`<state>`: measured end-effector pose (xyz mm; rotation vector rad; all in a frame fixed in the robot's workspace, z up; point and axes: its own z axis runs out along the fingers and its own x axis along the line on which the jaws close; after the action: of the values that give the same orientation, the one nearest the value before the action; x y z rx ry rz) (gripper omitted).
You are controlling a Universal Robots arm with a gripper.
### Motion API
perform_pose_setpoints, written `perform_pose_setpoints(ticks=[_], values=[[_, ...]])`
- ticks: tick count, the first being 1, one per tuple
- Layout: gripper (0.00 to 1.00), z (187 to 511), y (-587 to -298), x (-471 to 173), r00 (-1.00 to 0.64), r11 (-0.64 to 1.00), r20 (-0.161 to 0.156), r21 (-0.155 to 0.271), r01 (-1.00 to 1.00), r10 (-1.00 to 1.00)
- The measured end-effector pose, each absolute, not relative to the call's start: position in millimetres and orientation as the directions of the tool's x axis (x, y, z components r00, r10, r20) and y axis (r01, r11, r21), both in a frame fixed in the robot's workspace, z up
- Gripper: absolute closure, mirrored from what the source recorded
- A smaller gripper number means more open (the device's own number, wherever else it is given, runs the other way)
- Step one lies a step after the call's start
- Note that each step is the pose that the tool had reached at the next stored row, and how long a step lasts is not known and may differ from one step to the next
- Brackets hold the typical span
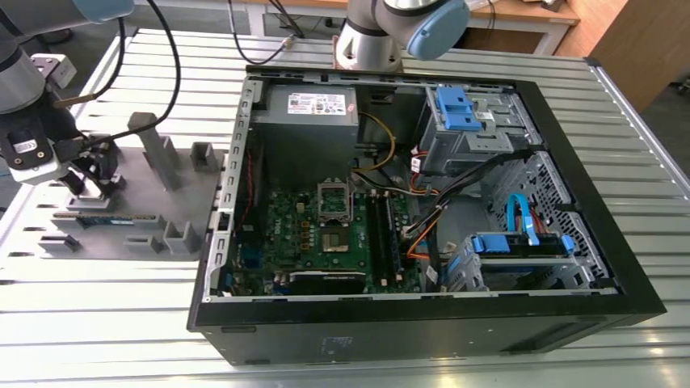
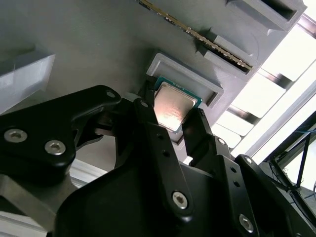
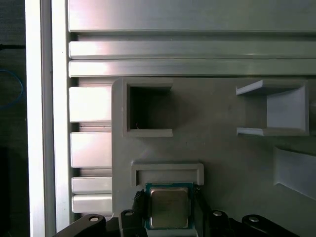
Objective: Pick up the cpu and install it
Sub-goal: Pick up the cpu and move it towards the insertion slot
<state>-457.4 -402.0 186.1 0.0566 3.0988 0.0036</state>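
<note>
Pincer fingers press on two opposite edges of the cpu, pinching it low over the tray. Whether it has cleared the tray is not evident. Just beyond the pincer stands a raised stop. Well away from it, the socket appears unfilled; installation judged outstanding.

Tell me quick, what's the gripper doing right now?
Gripper: closed on the cpu, gripping two opposite edges, at the grey tray.
</note>
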Motion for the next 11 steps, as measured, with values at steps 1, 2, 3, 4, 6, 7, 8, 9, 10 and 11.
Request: perform_pose_setpoints(ticks=[1, 2, 3, 4, 6, 7, 8, 9, 10, 11], values=[[0.53, 186.2, -402.0, -457.5, -0.998, 0.999, -0.042, 0.004, 0.036, 0.037], [0.53, 186.4, -402.1, -457.8, -0.998, 0.999, -0.042, 0.005, 0.036, 0.037], [0.53, 186.4, -402.1, -458.2, -0.998, 0.999, -0.042, 0.006, 0.036, 0.037], [0.53, 186.4, -402.1, -458.7, -0.998, 0.999, -0.042, 0.006, 0.036, 0.037], [0.53, 186.4, -402.1, -459.7, -0.998, 0.999, -0.042, 0.006, 0.036, 0.037], [0.53, 186.1, -402.1, -459.9, -0.998, 0.999, -0.042, 0.006, 0.036, 0.037], [0.53, 185.8, -402.1, -460.0, -0.998, 0.999, -0.042, 0.006, 0.036, 0.037], [0.53, 185.3, -402.0, -460.0, -0.998, 0.999, -0.042, 0.007, 0.036, 0.037], [0.53, 184.9, -402.0, -460.0, -0.998, 0.999, -0.042, 0.006, 0.036, 0.037], [0.53, 184.6, -402.1, -460.1, -0.998, 0.999, -0.042, 0.006, 0.036, 0.037]])
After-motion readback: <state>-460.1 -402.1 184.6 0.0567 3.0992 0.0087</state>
